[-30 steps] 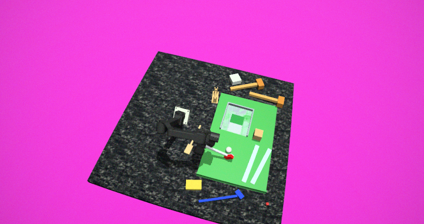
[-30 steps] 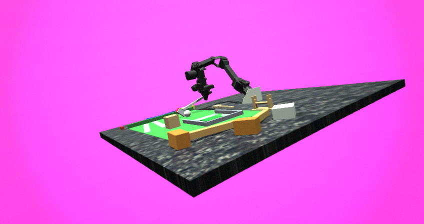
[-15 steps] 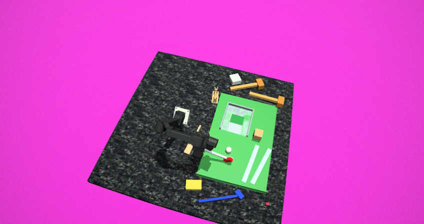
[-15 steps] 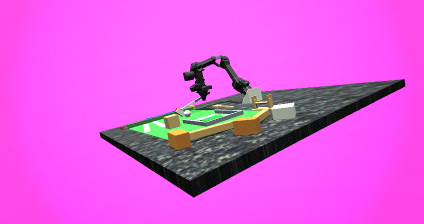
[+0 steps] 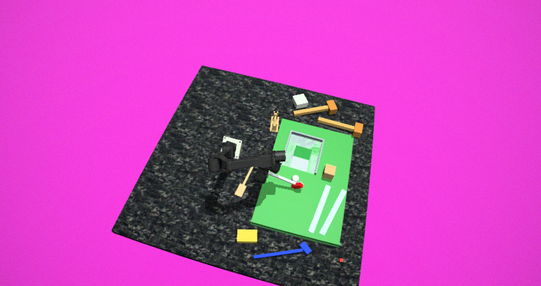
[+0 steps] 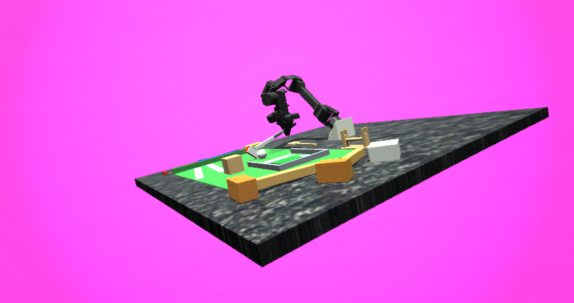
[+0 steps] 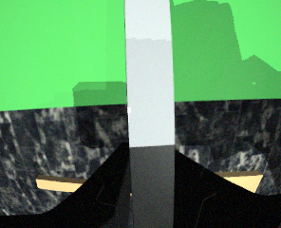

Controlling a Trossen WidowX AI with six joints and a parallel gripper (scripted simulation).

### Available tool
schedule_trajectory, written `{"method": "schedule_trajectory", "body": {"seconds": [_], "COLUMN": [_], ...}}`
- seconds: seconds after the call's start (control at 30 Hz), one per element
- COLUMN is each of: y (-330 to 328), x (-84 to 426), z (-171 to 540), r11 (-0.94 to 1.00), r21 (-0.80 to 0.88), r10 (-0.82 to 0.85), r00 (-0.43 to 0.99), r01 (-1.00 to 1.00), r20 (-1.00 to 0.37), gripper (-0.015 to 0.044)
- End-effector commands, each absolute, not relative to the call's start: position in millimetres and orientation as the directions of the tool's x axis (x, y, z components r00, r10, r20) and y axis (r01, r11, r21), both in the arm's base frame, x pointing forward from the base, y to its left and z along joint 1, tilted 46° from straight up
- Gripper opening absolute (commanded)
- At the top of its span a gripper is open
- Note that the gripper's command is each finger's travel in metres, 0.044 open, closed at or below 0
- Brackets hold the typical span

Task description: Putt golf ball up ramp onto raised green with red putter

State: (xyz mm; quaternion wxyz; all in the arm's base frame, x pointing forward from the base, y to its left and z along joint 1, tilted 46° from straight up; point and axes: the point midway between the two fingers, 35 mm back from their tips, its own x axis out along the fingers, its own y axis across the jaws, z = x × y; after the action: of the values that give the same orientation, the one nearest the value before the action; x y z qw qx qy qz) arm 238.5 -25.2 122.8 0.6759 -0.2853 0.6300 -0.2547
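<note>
My gripper [image 6: 287, 132] [image 7: 141, 149] is shut on the grip of the red putter [image 5: 298, 185] [image 6: 271, 140] [image 7: 150, 95]. The pale shaft slants down to its red and white head, low over the green mat [image 5: 284, 210]. The white golf ball [image 5: 295, 178] [image 6: 261, 153] lies on the mat close beside the head, on the side toward the grey-walled enclosure [image 5: 319, 156] [image 6: 304, 162]. Whether head and ball touch cannot be told. The white ramp [image 5: 300, 165] and the dark green square [image 5: 302, 152] are inside the enclosure. The wrist view hides the head and ball.
A tan block [image 5: 329, 171] [image 6: 232, 164] and two white strips [image 5: 319, 209] [image 5: 332, 212] are on the mat. Two orange-headed mallets [image 5: 331, 107] [image 5: 358, 129], a white block [image 5: 300, 101] and a wooden stand [image 5: 274, 125] are behind. A yellow block [image 5: 247, 235] and blue mallet [image 5: 279, 253] lie in front.
</note>
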Motion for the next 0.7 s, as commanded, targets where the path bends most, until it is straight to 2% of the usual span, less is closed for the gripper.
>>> {"method": "schedule_trajectory", "body": {"seconds": [0.0, 0.67], "y": [-12, 23], "x": [233, 229], "z": [109, 144], "r11": [0.699, 0.700], "r21": [-0.715, -0.714], "r10": [-0.712, -0.711], "r00": [0.080, 0.077], "r01": [-0.007, -0.009], "r20": [-0.697, -0.699], "gripper": [0.0000, 0.0000]}}
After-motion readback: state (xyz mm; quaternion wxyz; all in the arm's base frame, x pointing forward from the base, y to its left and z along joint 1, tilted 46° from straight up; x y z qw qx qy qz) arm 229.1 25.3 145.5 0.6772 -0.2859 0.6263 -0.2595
